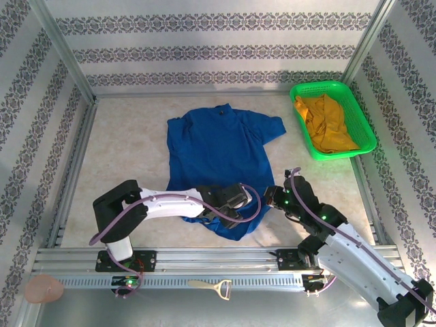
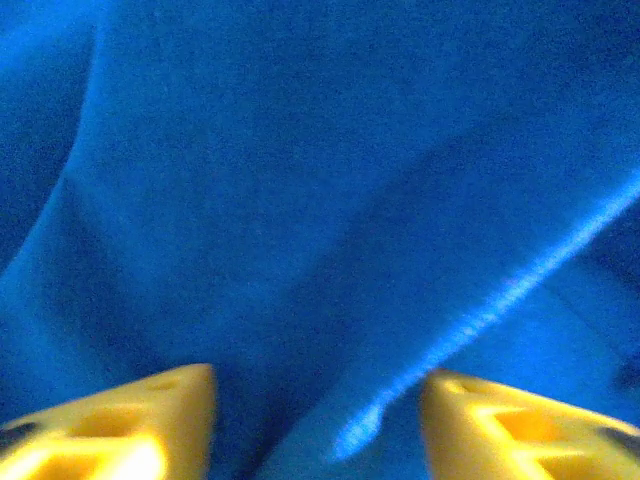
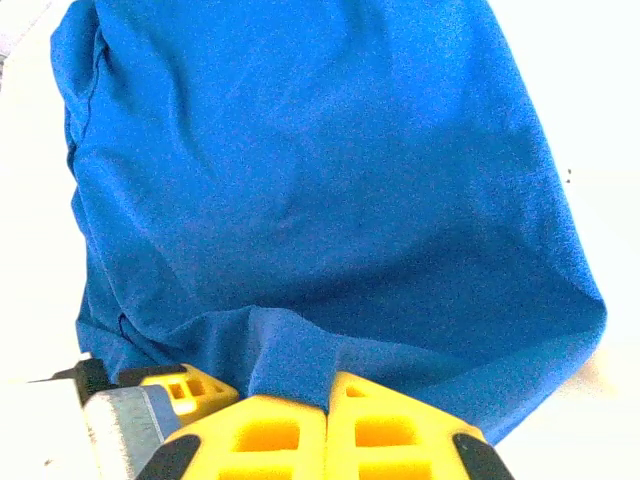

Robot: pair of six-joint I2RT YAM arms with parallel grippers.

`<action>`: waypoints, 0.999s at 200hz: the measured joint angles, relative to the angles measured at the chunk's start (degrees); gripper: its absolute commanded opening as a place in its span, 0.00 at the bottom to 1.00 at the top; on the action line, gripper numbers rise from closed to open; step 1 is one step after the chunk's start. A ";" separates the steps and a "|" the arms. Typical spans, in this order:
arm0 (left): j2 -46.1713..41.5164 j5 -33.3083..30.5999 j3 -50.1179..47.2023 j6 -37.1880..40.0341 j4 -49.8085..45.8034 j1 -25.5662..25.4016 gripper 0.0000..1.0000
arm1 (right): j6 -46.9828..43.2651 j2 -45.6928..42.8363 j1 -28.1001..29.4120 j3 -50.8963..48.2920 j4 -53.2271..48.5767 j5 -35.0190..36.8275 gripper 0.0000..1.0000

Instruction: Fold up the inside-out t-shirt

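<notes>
Left gripper [image 1: 238,199] first: it sits over the near hem of the inside-out t-shirt [image 1: 218,146], at the end of the left arm [image 1: 157,203], which reaches low and almost level from its base at the near left corner toward the middle of the near edge. The right arm [image 1: 340,238] rises from the near right corner and bends back toward the left, bringing the right gripper [image 1: 271,197] to the shirt's near right corner, just beside the left one.

The t-shirt lies spread on the tabletop [image 1: 122,150] around its middle, collar toward the far edge, the right short sleeve out to the side and the hem toward the near edge. It is a plain royal blue, smooth over the chest and bunched into folds at the near hem.

From the left wrist, the left gripper [image 2: 315,430] has its yellow fingers [image 2: 170,420] well apart, with the blue cloth [image 2: 300,180] close beneath and a raised crease running into the gap. From the right wrist, the right gripper [image 3: 328,385] has its fingers pressed together, clamped on a pucker of the shirt's [image 3: 320,180] edge.

At the far right corner a green basket [image 1: 320,86] holds a mustard-yellow garment [image 1: 327,122], well apart from the shirt.
</notes>
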 measured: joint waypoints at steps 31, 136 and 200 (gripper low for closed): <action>-0.02 -0.63 -0.02 -0.13 1.84 2.99 0.00 | 0.70 -1.75 0.00 -0.44 -0.87 0.02 0.00; -7.45 8.61 16.09 -0.15 -13.44 9.05 0.00 | 7.41 -9.40 14.91 -2.19 -3.32 2.47 0.18; -7.48 12.96 18.38 -4.24 -18.27 12.37 0.00 | 16.50 12.98 37.18 -3.63 16.24 17.57 0.00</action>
